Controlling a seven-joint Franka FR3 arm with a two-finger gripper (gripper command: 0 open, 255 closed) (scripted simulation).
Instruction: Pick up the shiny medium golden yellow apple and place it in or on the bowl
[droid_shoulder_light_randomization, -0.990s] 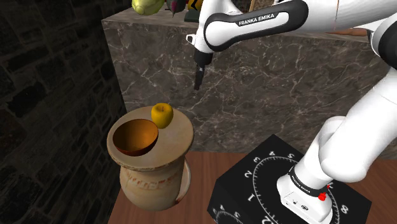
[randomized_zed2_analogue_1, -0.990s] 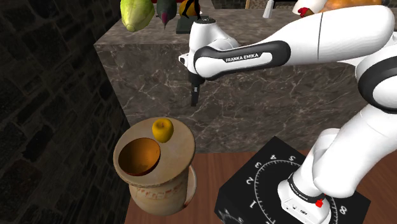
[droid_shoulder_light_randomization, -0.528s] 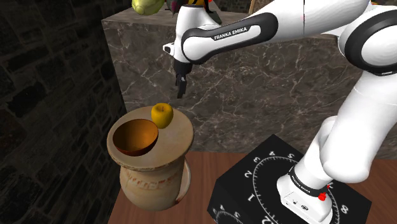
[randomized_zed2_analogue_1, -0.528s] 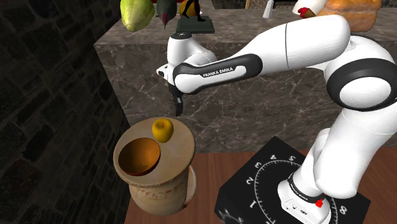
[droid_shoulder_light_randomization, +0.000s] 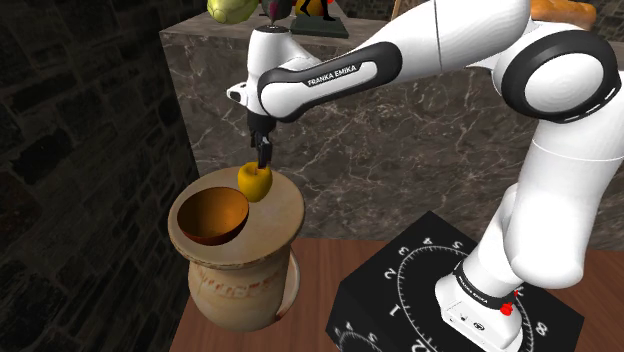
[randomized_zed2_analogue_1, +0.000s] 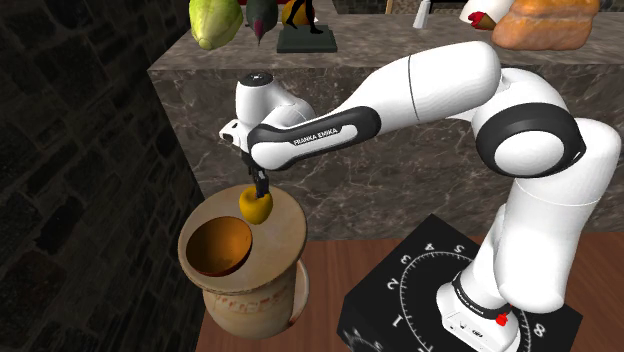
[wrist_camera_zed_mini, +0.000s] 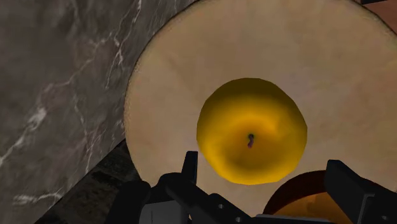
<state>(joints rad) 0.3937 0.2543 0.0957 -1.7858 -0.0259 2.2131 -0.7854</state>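
**Stand** (droid_shoulder_light_randomization: 400, 290): black box with white dial markings, nearest item, at the shoulder view's lower right. It sits on a brown wooden surface (droid_shoulder_light_randomization: 320, 265).

**Pedestal** (droid_shoulder_light_randomization: 285, 210): tan, pot-shaped, with a flat round top, left of the stand. Its lower body is in view down to its base.

**Bowl** (droid_shoulder_light_randomization: 205, 215): brown, shallow and empty, on the near left part of the pedestal top.

**Apple** (droid_shoulder_light_randomization: 255, 182): golden yellow and glossy, upright with its stem dimple facing up. It rests on the pedestal's far edge, just beside the bowl's rim and outside the bowl.
- Handling (judged): rigid, light, smooth and rounded, so it may slip or roll off that edge if nudged.
- Best taken across its widest middle, the fingers dropping evenly down either side.

**Gripper** (droid_shoulder_light_randomization: 263, 155): black, pointing down directly over the apple. In the wrist view the fingers (wrist_camera_zed_mini: 189, 167) stand apart, with the apple centred between and beyond them and nothing clasped. I cannot tell whether a tip already touches the skin.

**Marble block** (droid_shoulder_light_randomization: 400, 140): grey and veined, behind the pedestal.

**Items on the block's top**: a yellow-green fruit (randomized_zed2_analogue_1: 215, 20) and an orange loaf-like lump (randomized_zed2_analogue_1: 545, 25). Both are clipped by the upper edge, and the dark pieces between them are hard to identify.

**Wall** (droid_shoulder_light_randomization: 80, 150): dark stone, dim, at the far left.
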